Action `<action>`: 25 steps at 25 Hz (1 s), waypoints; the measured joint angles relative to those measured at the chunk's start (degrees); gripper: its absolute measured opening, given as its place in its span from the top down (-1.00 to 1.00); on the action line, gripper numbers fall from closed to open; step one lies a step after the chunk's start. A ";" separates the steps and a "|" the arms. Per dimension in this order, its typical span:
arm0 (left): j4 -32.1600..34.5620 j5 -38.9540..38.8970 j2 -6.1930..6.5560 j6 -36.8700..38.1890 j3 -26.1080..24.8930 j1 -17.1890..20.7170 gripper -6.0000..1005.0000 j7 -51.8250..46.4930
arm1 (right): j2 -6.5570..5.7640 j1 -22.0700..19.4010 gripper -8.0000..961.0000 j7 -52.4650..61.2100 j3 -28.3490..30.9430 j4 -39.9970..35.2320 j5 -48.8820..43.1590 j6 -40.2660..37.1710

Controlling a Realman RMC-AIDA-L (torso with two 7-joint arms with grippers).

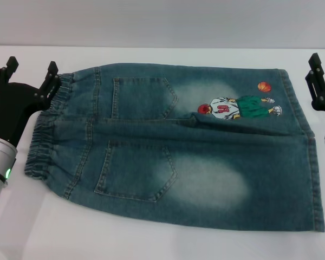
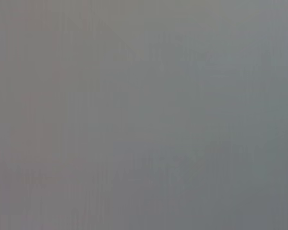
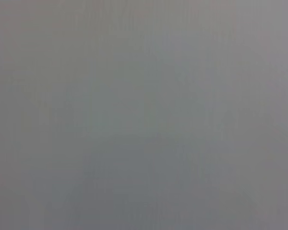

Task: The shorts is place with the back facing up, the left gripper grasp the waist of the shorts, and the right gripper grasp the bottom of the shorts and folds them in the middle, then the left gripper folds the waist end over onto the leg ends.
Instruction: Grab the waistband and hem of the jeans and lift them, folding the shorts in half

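Large faded blue denim shorts (image 1: 179, 146) spread flat on the white table (image 1: 151, 246), back pockets and basketball-player print up, filling most of the middle. Long axis running across the table: ruffled elastic waist (image 1: 49, 127) toward the left edge, flat stitched leg hems (image 1: 306, 146) toward the right edge.

Left hand (image 1: 31, 70), black and pronged on a silver-white arm with a green light, at the far-left corner of the garment; prongs spread apart, one touching or just over the far end of the waistband, the other out over bare table. Nothing clamped yet.

Right hand (image 1: 316, 81), black, only partly in view at the right edge, just beside the far corner of the hems; whether apart or together, cannot tell.

Both wrist views blank grey, showing nothing.

Judged: each hand already on its own side, waist nearest the left, hems nearest the right. Coming grasp hinges on closing over the denim edge at each far corner, then carrying it toward the near edge.
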 joint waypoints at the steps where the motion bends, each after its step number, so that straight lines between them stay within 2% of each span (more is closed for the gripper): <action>1: 0.00 0.00 0.00 0.00 0.00 0.00 -0.65 0.00 | 0.03 -0.04 -0.09 0.00 -0.09 0.01 0.01 -0.10; 9: -0.13 -0.18 0.03 0.11 0.11 0.18 -0.63 -0.06 | 0.07 -0.17 -0.09 0.40 -0.25 -0.51 0.14 0.43; 12: -0.71 -0.17 0.12 -1.07 0.18 0.39 -0.62 -0.46 | -0.31 -0.20 -0.09 3.20 0.54 -3.32 0.66 6.07; 13: -2.06 -0.17 0.38 -3.73 0.16 0.53 -0.62 -1.53 | -0.54 -0.19 -0.09 3.97 1.51 -5.18 0.75 10.04; 14: -5.81 0.04 0.96 -10.22 -0.35 0.74 -0.62 -3.42 | -0.74 -0.24 -0.09 4.36 3.13 -7.94 0.77 15.28; 17: -6.68 0.09 1.06 -11.51 -0.54 0.76 -0.61 -3.55 | -0.93 -1.16 -0.09 4.13 9.13 -17.09 -0.94 30.95; 18: -13.71 0.27 2.05 -21.03 -1.80 1.68 -0.60 -3.37 | -0.96 -1.72 -0.09 4.07 11.92 -21.51 -2.80 38.62; 19: -15.13 0.28 2.30 -22.55 -2.01 1.92 -0.60 -3.34 | -0.93 -2.25 -0.09 4.05 14.04 -25.09 -4.24 43.97; 20: -21.08 0.29 3.22 -28.91 -2.79 3.08 -0.60 -3.34 | -0.80 -3.35 -0.09 4.03 17.66 -32.30 -7.08 53.77; 21: -21.08 0.29 3.22 -28.91 -2.79 3.08 -0.59 -3.34 | -0.72 -3.81 -0.09 4.01 19.10 -35.99 -8.03 58.84; 22: -24.20 0.31 3.79 -32.50 -3.25 3.78 -0.59 -3.33 | -0.70 -4.00 -0.09 4.00 20.24 -38.80 -8.45 62.50; 23: -29.92 0.32 4.57 -39.80 -4.72 4.94 -0.59 -3.25 | -0.70 -4.00 -0.09 4.00 20.24 -38.80 -8.45 62.50; 25: -37.24 0.33 4.94 -49.42 -7.51 6.09 -0.58 -2.76 | -0.72 -4.22 -0.09 4.00 22.56 -44.55 -8.74 70.94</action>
